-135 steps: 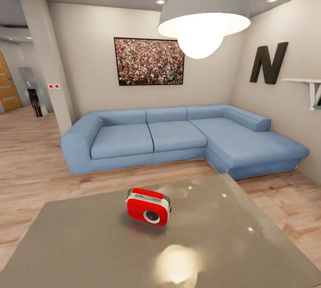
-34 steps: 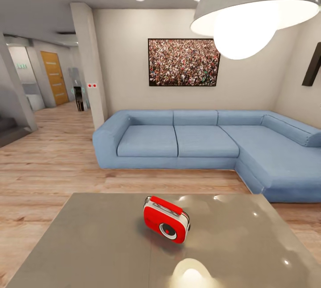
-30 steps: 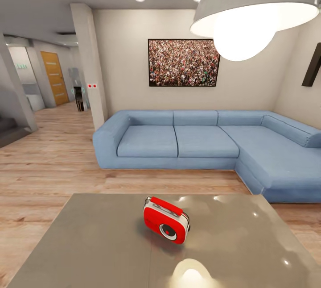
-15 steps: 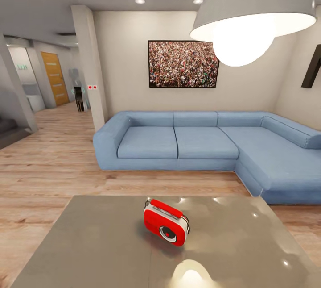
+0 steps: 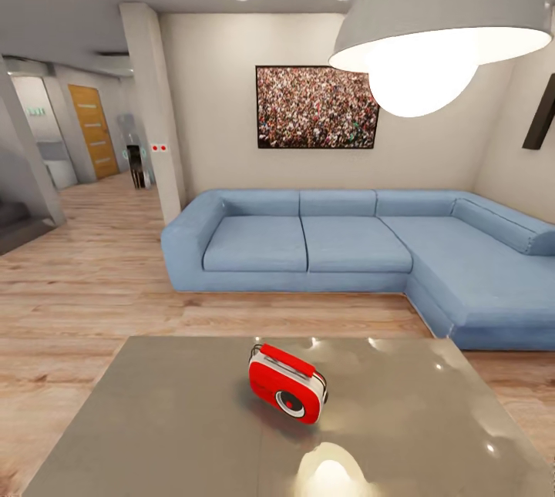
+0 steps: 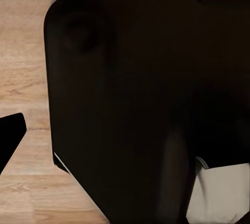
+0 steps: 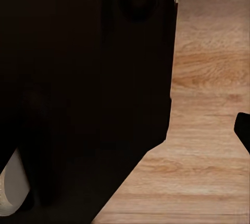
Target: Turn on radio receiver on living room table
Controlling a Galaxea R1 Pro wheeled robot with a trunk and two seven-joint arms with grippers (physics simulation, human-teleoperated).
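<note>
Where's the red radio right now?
In the head view, the radio receiver sits near the middle of the table, in front of the blue sofa.

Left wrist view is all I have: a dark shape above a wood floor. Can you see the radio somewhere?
Observer: Yes. In the head view the radio receiver stands on the table, in front of the robot.
Operator: Where does its face point?
Observer: Its round dial points toward the head camera.
Operator: What is behind the table?
Observer: A blue sofa, after a strip of wood floor.
</note>
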